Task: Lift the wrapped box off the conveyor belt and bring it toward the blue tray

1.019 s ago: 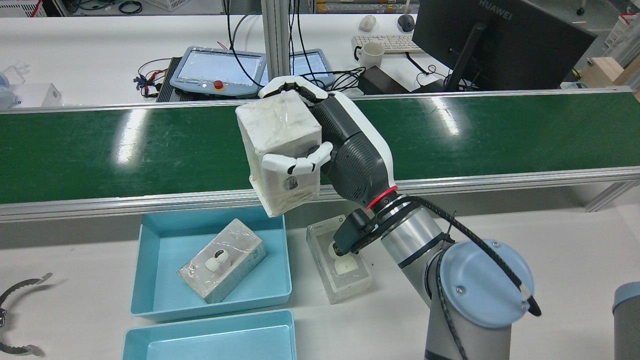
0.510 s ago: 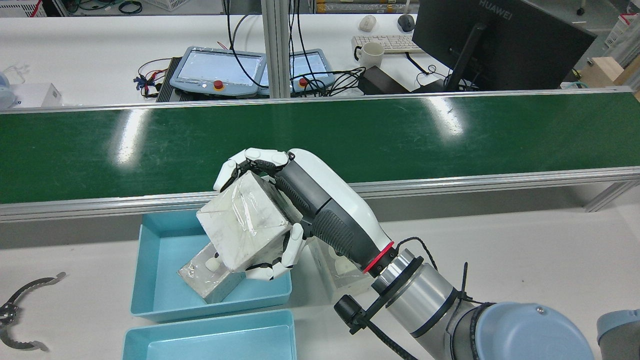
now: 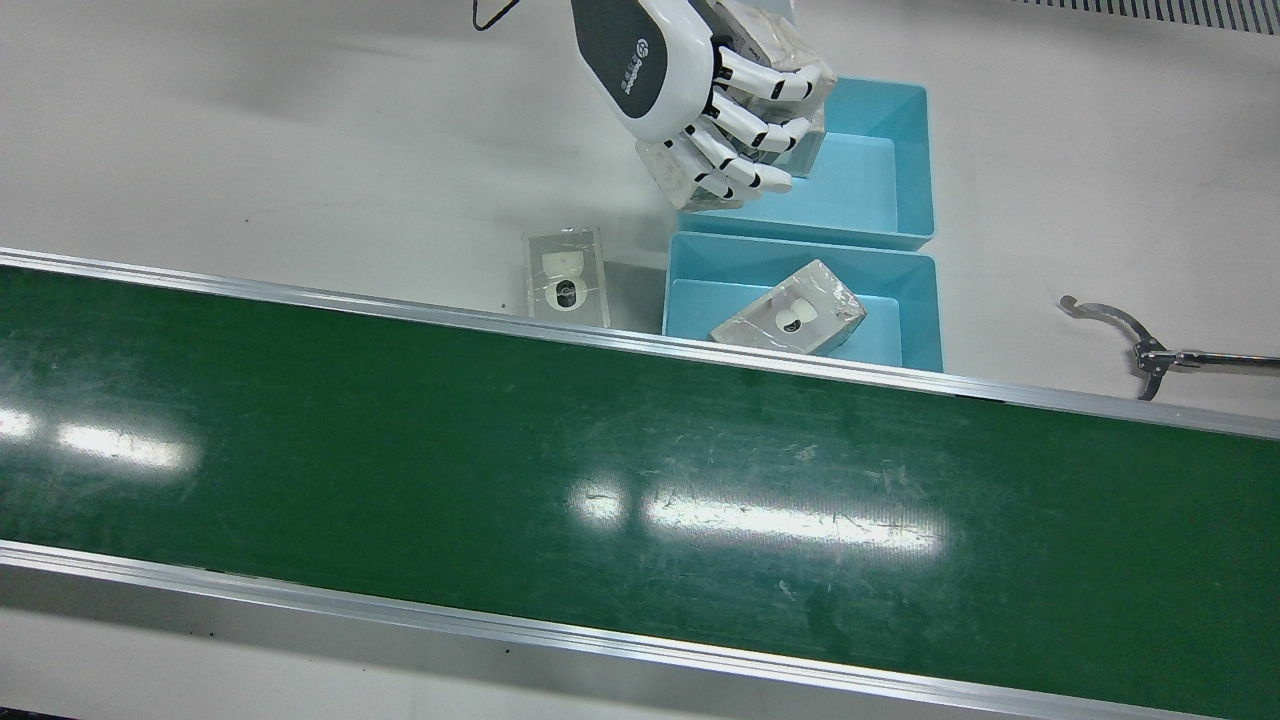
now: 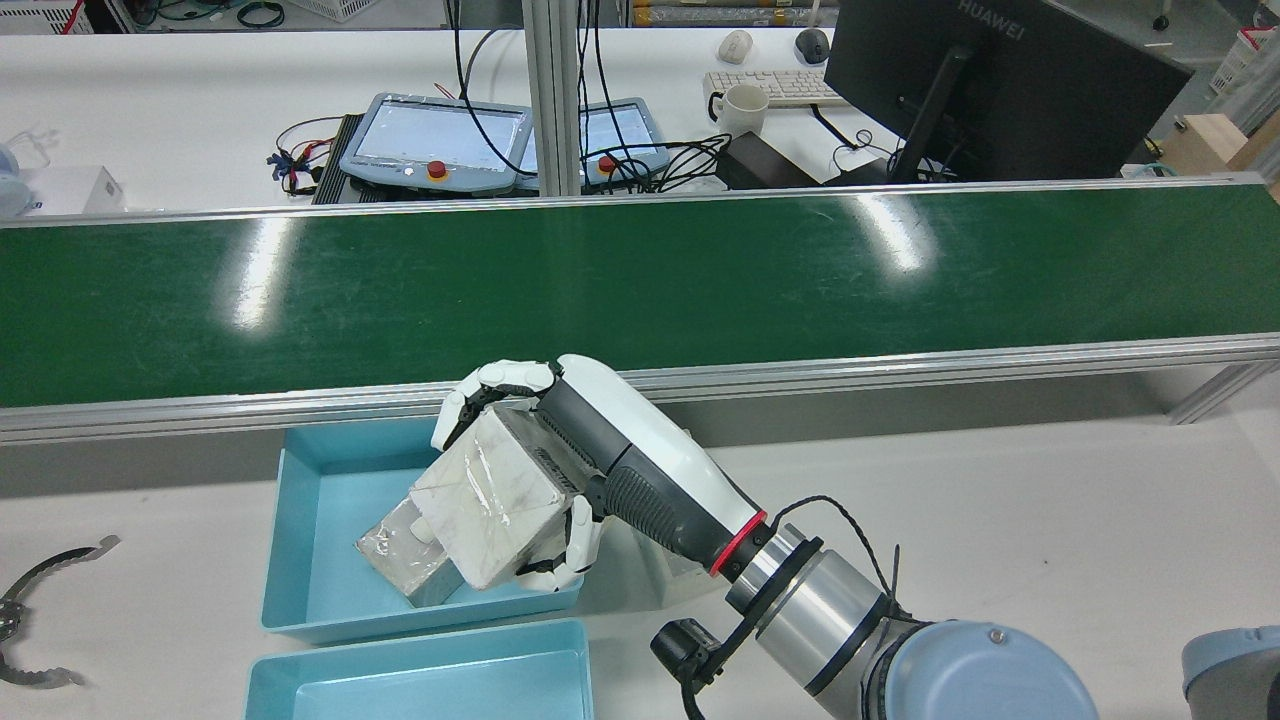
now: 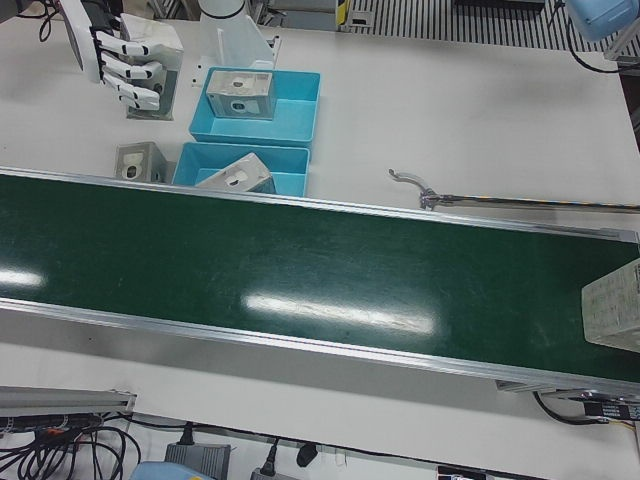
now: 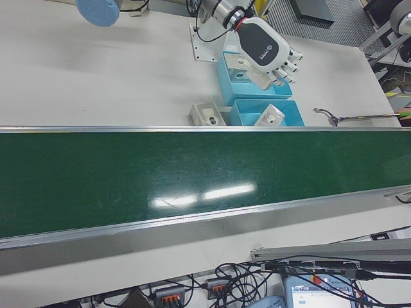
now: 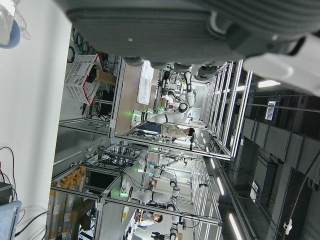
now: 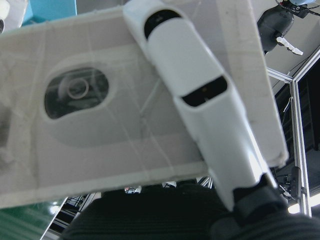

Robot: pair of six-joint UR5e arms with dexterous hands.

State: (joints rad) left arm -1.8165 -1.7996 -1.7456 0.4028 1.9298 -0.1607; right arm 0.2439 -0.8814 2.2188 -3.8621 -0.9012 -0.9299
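— Front view, top centre: is the right hand (image 3: 700, 95) gripping something?
— Yes, fingers wrapped round the wrapped box (image 3: 775, 45), above the blue tray (image 3: 915, 160).
— Rear view?
— Box tilted, low centre-left, probably for release. Left hand's state: can't tell.

I operate in a robotics laboratory. A long green conveyor belt (image 4: 640, 280) with aluminium rails crosses the white desk (image 4: 1050, 520). Behind it I see two teach pendants (image 4: 435, 145), a monitor (image 4: 1000, 85), a keyboard (image 4: 770, 88) and bundled cables. The left hand view shows aluminium-frame bays (image 7: 165, 145) holding further robot arms, under strip lighting.
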